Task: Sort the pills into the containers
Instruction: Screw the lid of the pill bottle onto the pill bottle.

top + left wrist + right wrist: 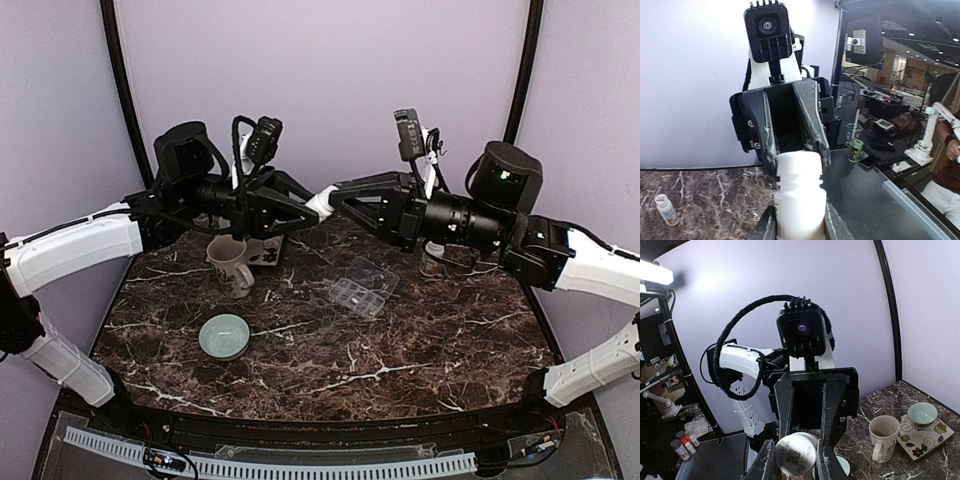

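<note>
Gripping one white pill bottle (pixel 322 203) in mid-air from both ends: body pinched narrow in the left gripper (pixel 312 210), what looks like the cap pinched narrow in the right gripper (pixel 336 196). High above the clear pill organiser (pixel 363 285) lying on the marble table (pixel 450 340). Likely to scatter pills across the marble if twisted open while lying this flat, and likely to drop if either pinch slips.

No legible text is present. The end face of the white pill bottle (pixel 796 454) carries a printed label with a square code pattern. Its characters are too blurred to read.
</note>
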`<state>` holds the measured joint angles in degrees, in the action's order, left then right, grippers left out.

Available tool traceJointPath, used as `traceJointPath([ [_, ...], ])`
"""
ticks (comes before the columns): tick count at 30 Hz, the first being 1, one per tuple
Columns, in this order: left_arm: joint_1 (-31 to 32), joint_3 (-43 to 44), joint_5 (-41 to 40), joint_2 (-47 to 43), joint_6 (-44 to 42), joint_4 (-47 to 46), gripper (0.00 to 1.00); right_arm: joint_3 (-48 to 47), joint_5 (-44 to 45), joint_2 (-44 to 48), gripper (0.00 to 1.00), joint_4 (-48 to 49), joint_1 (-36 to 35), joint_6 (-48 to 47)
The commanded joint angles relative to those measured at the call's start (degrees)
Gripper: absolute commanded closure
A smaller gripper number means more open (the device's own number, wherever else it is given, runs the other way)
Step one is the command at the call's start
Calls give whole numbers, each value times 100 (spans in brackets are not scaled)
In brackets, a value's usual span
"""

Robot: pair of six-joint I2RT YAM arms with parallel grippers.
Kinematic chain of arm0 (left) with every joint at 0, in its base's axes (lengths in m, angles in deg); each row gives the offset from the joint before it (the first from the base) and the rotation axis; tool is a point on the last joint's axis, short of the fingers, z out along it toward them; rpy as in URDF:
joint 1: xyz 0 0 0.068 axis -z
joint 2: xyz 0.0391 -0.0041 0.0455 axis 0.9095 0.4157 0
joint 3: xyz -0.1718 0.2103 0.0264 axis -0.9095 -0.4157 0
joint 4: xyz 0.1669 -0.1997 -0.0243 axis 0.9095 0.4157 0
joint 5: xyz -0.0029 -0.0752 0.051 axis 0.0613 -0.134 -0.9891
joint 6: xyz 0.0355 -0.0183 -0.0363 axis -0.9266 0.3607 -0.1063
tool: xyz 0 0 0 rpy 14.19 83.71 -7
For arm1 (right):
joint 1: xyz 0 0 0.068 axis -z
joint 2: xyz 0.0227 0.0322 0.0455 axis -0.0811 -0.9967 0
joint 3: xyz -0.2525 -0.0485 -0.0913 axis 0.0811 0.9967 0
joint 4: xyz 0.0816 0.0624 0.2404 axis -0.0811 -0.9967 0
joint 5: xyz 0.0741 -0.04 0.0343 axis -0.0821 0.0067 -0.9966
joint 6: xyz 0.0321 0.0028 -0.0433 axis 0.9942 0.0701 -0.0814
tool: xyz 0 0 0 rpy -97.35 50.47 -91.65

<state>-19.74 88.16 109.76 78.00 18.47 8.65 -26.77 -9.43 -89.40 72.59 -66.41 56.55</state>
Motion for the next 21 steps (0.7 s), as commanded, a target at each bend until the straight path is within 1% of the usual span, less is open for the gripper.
traceJointPath([
  [1, 722, -24, -1971, -248, -882, -298, 100, 323, 336, -1157, 93, -1438, -135, 823],
  [3, 775, -91, -2378, -314, -1141, -288, 100, 334, 382, -1222, 93, -1430, -135, 1068],
  [4, 801, -138, -2703, -353, -1246, -328, 100, 356, 399, -1248, 94, -1409, -134, 1186],
  [10, 1025, -422, -3869, -481, -1946, -607, 100, 380, 573, -1415, 94, -1382, -135, 1733],
  [16, 1208, -508, -4729, -485, -2451, -731, 100, 330, 854, -1490, 94, -1687, -132, 1861],
  [21, 1239, -826, -5458, -672, -2594, -990, 100, 301, 1115, -1462, 95, -2010, -135, 1849],
])
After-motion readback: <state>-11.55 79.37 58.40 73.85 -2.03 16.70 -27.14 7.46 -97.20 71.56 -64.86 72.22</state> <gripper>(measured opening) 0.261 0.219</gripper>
